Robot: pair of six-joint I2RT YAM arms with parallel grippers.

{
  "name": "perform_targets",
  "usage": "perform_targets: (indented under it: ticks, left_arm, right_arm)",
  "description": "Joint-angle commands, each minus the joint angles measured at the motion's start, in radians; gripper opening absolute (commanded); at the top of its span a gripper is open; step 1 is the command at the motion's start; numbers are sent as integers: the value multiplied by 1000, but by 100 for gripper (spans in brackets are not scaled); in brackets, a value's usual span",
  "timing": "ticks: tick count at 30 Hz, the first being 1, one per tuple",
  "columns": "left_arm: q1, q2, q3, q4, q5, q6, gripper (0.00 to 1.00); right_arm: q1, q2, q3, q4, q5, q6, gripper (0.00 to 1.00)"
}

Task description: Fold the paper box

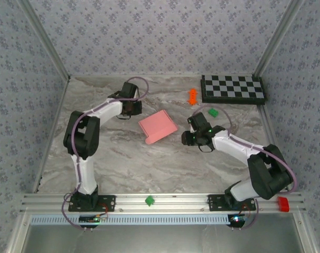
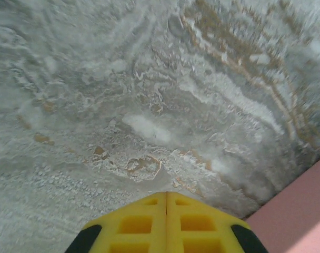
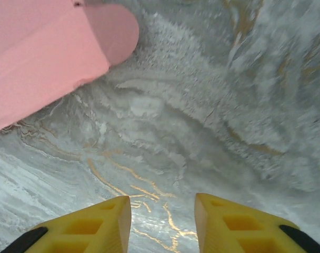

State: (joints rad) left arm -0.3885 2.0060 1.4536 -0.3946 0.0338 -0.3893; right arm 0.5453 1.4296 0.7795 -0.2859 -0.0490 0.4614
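Observation:
The pink paper box point(image 1: 157, 126) lies folded flat-looking and closed in the middle of the marble table, tilted. Its side and a rounded flap show in the right wrist view point(image 3: 49, 52), and one corner in the left wrist view point(image 2: 302, 211). My left gripper point(image 1: 132, 108) hovers just left of the box's far corner, its yellow fingers point(image 2: 167, 221) pressed together with nothing between them. My right gripper point(image 1: 190, 138) sits just right of the box, its yellow fingers point(image 3: 91, 226) apart over bare marble.
A checkerboard point(image 1: 232, 88) lies at the back right. An orange toy point(image 1: 191, 96) and a green toy point(image 1: 213, 112) sit near it. Another green piece point(image 1: 149, 200) and a red piece point(image 1: 283, 203) rest on the front rail.

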Motion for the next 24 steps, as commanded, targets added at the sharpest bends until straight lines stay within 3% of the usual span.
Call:
perform_targets:
  ticks: [1,3,8,24]
  left_arm:
    - [-3,34,50,-70,84,31,1]
    - [-4,42,42,-69,108,19,1]
    - [-12,30,-9,-67,139,3,1]
    - [-78,-148,-234,-23,143,-109,2]
  right_arm:
    - [30,25,-26,139,-19,92,33]
    - [40,61,-29,187,-32,113,25]
    - [51,154,14,216,-41,124,19]
    - [-5,305,165,146,-10,44,18]
